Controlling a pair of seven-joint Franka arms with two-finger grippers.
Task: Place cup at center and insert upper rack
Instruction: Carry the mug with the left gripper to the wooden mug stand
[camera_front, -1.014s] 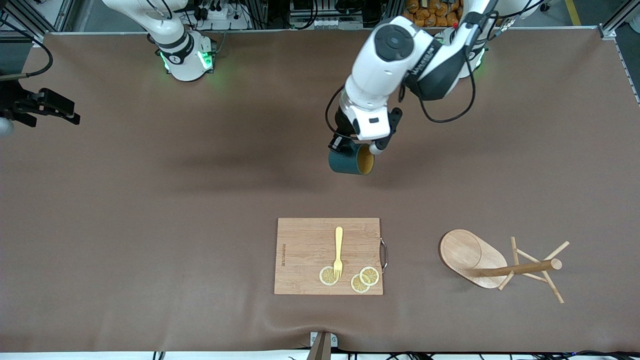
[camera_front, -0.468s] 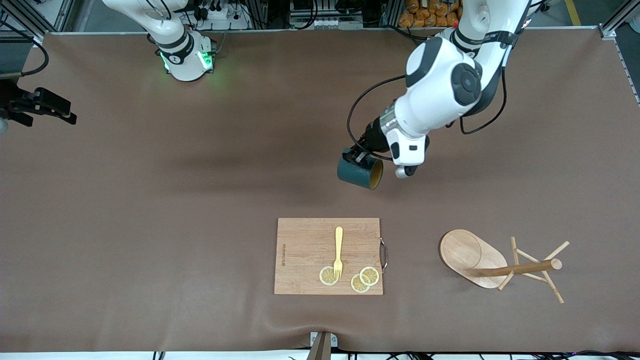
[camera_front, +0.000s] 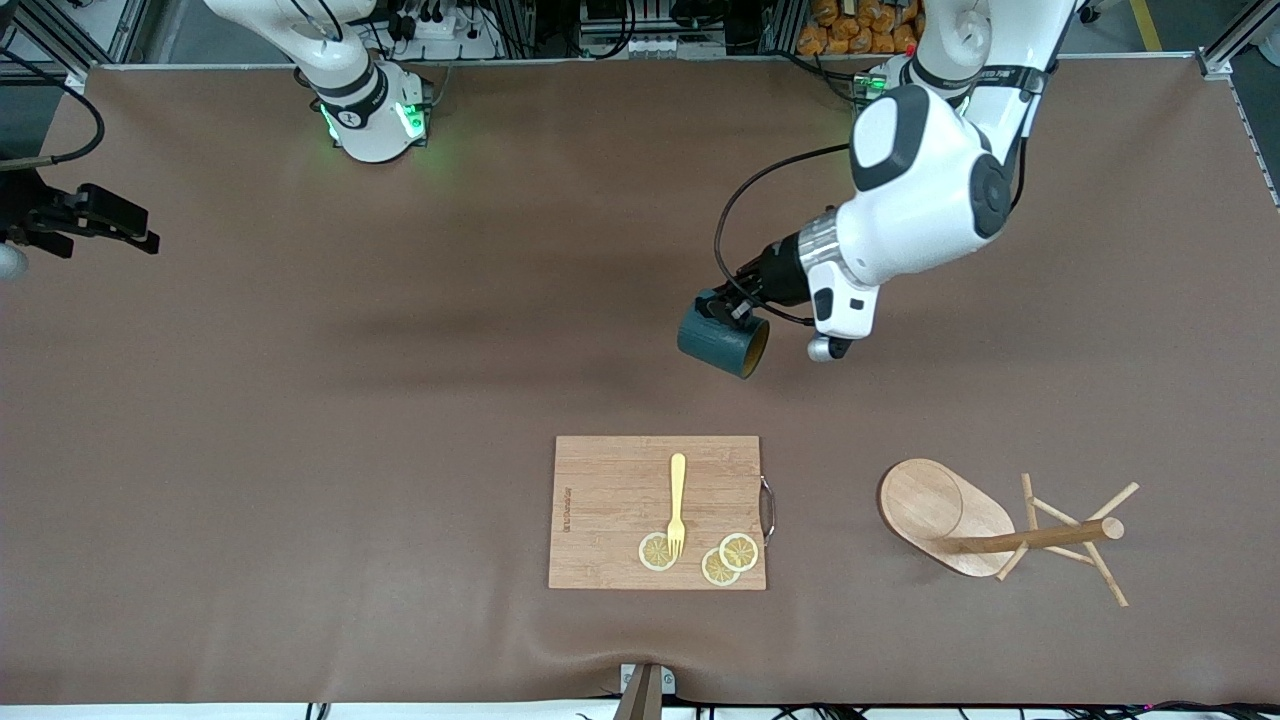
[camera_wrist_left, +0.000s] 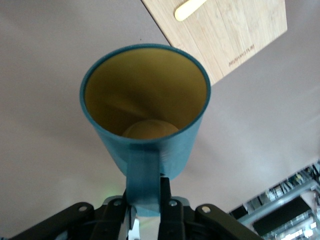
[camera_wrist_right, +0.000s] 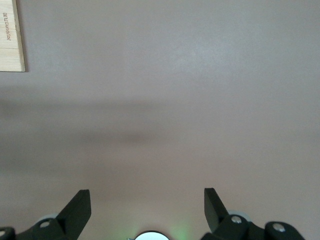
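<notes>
Front view: over the last second we saw the left arm swing out, tipping the cup (camera_front: 722, 342) above the counter (camera_front: 300, 400). Left claw (camera_front: 728, 308) stays clenched on its handle. Rack (camera_front: 1000, 530) stands upright. Right claw (camera_front: 100, 215) waits, released.

The brown cloth-covered surface (camera_front: 300, 420) carries a rectangular wooden cutting board (camera_front: 610, 510) near the front camera and, beside it toward the left arm's end, the upper rack (camera_front: 985, 530) standing upright.
</notes>
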